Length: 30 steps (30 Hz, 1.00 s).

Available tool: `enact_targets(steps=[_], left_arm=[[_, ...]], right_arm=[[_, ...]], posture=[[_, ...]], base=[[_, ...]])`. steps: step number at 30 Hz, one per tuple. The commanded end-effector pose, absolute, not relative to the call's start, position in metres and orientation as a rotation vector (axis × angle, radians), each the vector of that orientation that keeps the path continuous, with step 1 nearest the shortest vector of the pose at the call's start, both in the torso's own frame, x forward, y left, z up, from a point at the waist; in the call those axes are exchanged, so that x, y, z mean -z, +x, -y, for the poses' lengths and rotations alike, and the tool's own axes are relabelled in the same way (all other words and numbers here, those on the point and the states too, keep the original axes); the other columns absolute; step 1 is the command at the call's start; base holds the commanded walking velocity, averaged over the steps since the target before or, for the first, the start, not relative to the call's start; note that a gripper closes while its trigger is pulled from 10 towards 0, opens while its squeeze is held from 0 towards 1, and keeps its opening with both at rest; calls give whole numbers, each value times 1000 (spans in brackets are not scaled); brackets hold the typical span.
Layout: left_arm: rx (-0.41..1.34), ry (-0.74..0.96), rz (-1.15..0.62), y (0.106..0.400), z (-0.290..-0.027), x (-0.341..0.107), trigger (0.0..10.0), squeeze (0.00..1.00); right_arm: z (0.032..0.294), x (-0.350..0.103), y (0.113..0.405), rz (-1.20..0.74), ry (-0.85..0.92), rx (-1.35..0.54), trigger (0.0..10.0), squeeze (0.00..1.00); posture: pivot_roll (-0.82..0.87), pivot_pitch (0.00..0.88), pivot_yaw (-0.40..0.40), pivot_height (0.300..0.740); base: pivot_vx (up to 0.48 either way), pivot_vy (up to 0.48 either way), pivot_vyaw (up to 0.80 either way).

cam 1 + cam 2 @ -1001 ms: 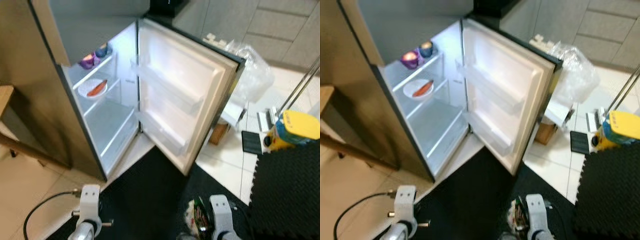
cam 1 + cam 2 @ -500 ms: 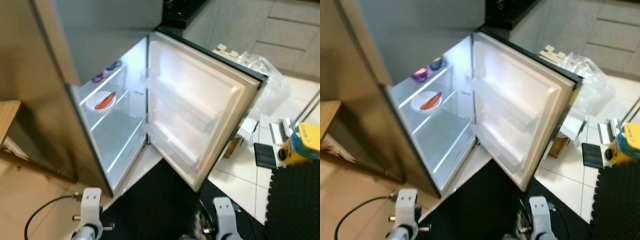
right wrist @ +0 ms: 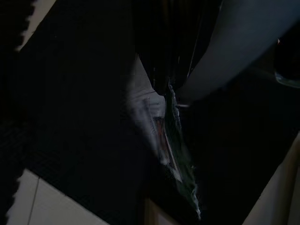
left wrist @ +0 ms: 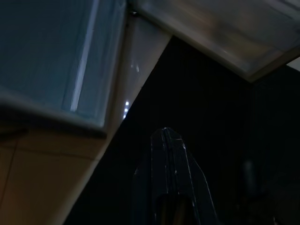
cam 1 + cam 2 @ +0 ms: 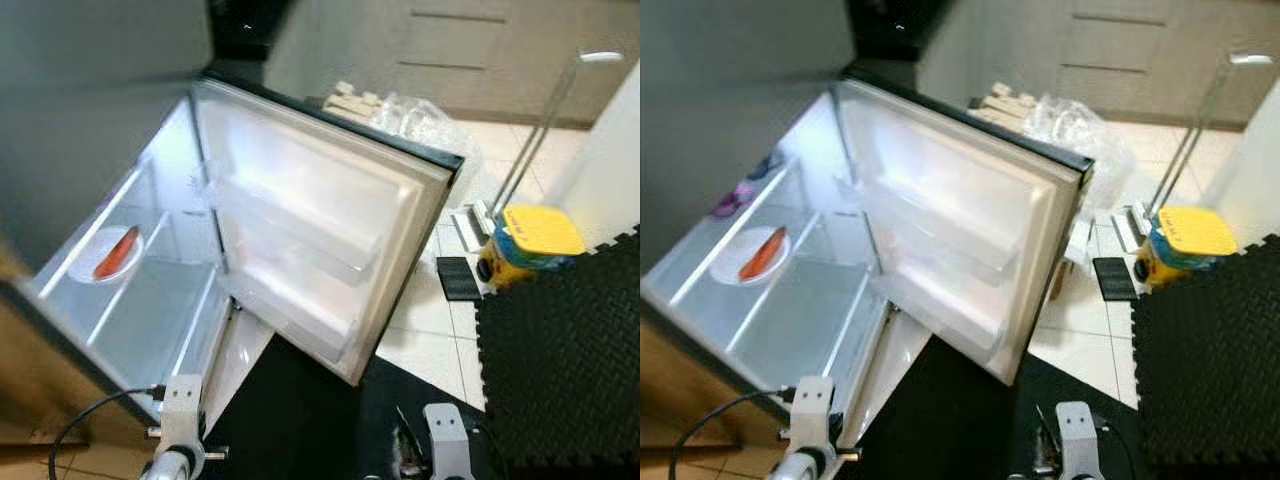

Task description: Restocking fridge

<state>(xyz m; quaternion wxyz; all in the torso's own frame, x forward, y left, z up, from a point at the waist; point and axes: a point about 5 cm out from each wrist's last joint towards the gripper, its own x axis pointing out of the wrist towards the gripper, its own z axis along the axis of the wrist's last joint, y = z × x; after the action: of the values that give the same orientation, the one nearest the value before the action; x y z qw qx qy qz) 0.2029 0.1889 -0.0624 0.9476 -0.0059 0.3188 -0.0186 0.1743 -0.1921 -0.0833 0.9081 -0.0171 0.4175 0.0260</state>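
Note:
The fridge (image 5: 160,330) stands open, its door (image 5: 320,230) swung out to the right with bare door racks. On a shelf inside lies a white plate (image 5: 740,268) with an orange piece of food (image 5: 762,254); a purple cup (image 5: 735,197) sits on the shelf above. My right gripper (image 3: 166,84) hangs low over the black mat, shut on a crinkly green and white packet (image 3: 164,136). My left gripper (image 4: 165,133) also hangs low in front of the fridge's bottom edge, shut with nothing in it.
A black foam mat (image 5: 560,370) covers the floor on the right. A yellow and blue container (image 5: 530,240), a metal pole (image 5: 545,130), a small black pad (image 5: 455,278) and a clear plastic bag (image 5: 415,120) stand beyond the door. A black cable (image 5: 90,420) runs from my left wrist.
The whole picture has shifted as the camera moved; the fridge now sits further left and closer. Both arms keep the same low pose, the packet still in the right gripper.

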Motion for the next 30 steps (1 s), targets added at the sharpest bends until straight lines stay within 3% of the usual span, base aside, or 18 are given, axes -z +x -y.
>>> enact_targets(steps=[1, 11, 13, 17, 24, 30], left_arm=[[41, 0, -668, 198, -190, 65, 10000, 0], [67, 3, -622, 199, -188, 62, 10000, 0], [70, 2, -592, 202, -189, 59, 10000, 0], [76, 2, -563, 205, -190, 56, 10000, 0], [165, 27, -459, 223, -184, 41, 10000, 0], [314, 115, -403, 230, -174, 32, 10000, 0]], right_arm=[[193, 80, 181, -829, -45, -58, 10000, 0], [172, 76, 193, -807, -59, -127, 10000, 0], [152, 66, 211, -736, -50, -193, 10000, 0], [147, 61, 218, -689, -51, -237, 10000, 0], [146, 28, 254, -474, -26, -369, 10000, 0], [145, -19, 300, -258, -173, -402, 10000, 0]], posture=[[-79, 99, 14, 740], [-86, 101, 16, 740], [-88, 104, 13, 740], [-87, 109, 12, 740], [-95, 125, 15, 740], [-92, 133, 7, 740]], base=[[0, 0, 0], [0, 0, 0], [0, 0, 0], [0, 0, 0], [0, 0, 0], [0, 0, 0]])
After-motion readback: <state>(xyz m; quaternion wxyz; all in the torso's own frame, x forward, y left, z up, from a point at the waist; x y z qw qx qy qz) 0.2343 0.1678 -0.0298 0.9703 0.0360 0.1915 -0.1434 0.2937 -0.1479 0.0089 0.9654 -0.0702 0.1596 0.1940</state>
